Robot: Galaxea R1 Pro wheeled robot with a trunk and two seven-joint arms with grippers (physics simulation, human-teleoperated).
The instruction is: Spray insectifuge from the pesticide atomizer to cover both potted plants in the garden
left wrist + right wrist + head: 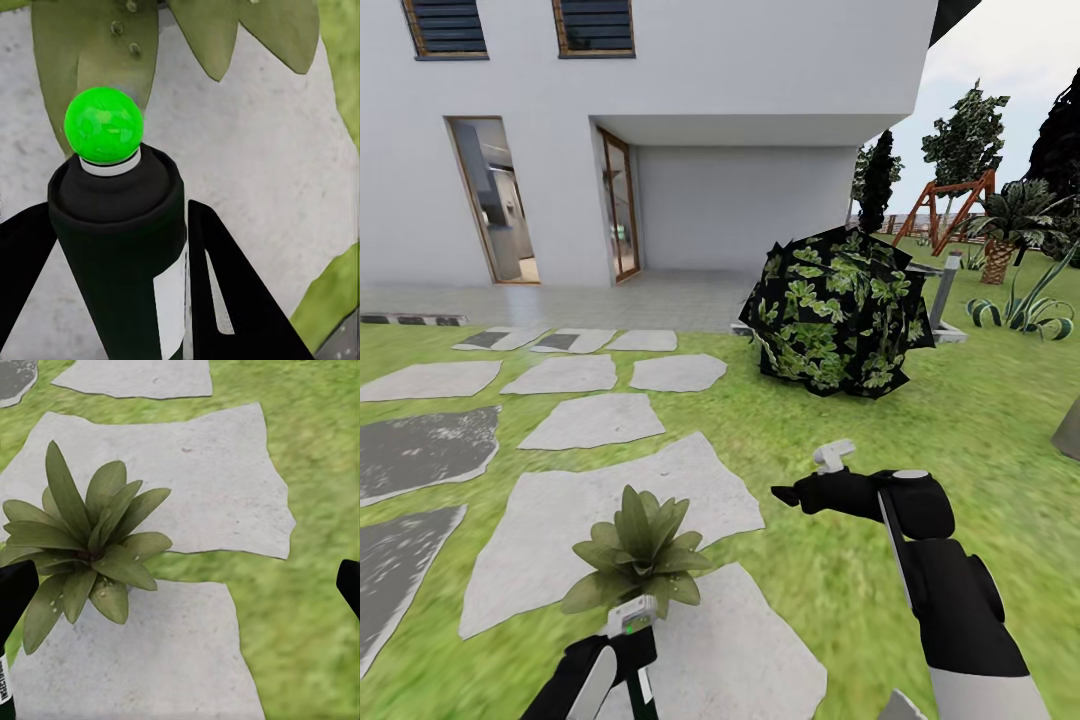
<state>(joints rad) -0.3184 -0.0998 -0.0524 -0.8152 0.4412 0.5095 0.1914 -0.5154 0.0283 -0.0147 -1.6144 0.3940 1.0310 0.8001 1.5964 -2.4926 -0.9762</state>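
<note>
One potted plant, a low rosette of pointed green leaves, stands on a grey stepping stone in the garden lawn. Just in front of it my left gripper is shut on the pesticide atomizer. In the left wrist view the atomizer's black body with a bright green ball end sits between the two black fingers, pointing at the plant's leaves. To the right my right gripper hovers open over the grass; its view looks down on the potted plant, whose leaves carry small white droplets.
A big dark round bush stands ahead to the right, with a grey bollard lamp and a striped agave beyond it. Stepping stones lead to the white house. Open lawn lies to the right.
</note>
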